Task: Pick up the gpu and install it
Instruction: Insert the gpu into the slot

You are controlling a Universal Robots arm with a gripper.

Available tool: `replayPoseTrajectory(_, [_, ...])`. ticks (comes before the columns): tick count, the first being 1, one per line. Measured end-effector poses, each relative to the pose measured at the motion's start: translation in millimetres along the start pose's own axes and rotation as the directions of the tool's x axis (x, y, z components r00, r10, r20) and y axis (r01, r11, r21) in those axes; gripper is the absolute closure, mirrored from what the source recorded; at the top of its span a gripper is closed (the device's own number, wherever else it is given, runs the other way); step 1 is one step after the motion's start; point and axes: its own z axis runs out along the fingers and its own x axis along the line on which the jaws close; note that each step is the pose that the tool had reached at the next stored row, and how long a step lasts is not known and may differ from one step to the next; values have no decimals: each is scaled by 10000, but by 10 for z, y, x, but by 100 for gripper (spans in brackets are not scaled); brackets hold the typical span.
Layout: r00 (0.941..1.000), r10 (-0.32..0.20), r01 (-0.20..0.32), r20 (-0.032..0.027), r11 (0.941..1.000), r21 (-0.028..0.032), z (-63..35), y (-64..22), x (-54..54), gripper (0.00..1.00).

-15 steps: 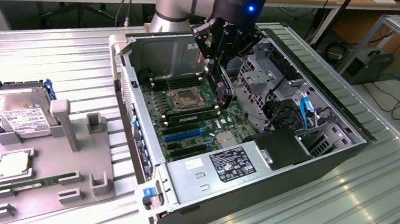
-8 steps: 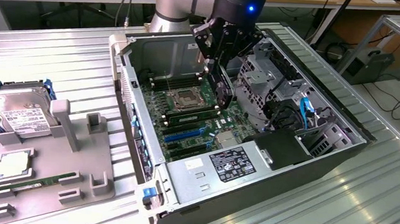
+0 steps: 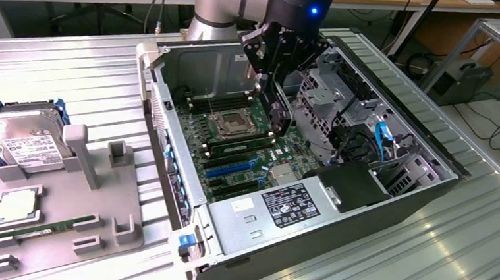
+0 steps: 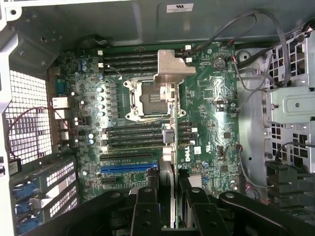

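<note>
I have the open computer case (image 3: 235,99) lying on its side on the ribbed metal tabletop (image 3: 78,68), with the arm reaching down into it from above. Beyond the case wall, well away from the tool, the grey parts holder (image 3: 67,233) carries a silver hard drive (image 3: 23,139) and a green memory stick (image 3: 45,229); I leave those alone

The motherboard (image 4: 206,113) spreads out directly under the tool, with the empty CPU socket (image 4: 147,98) near its middle and memory slots on both sides of it

The tool (image 4: 170,196) is clamped on the gpu (image 3: 278,115), its two dark fingers (image 4: 147,206) pressed against the card's flat faces. The card hangs edge-on straight down from the tool, so from the wrist I see it as a thin vertical sliver with its pale metal bracket (image 4: 173,69) at the far end, over the socket area

What matters most: the card's long axis runs straight out ahead of the tool, and I judge that this lies across the blue expansion slot (image 4: 129,167) rather than along it. That slot sits off to one side of the tool, beside the fingers and close by, not beneath the card's lower edge. The card is held clear above the board, not yet seated in any slot
</note>
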Motion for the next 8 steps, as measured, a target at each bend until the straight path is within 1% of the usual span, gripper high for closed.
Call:
replayPoseTrajectory(4, [9994, -343, 343, -14, 9994, -8, 0, 0, 0, 74])
replayPoseTrajectory(5, [9985, -549, 549, -22, 9985, -14, 0, 0, 0, 74])
replayPoseTrajectory(8, [9963, -861, 861, -34, 9963, -23, 0, 0, 0, 74])
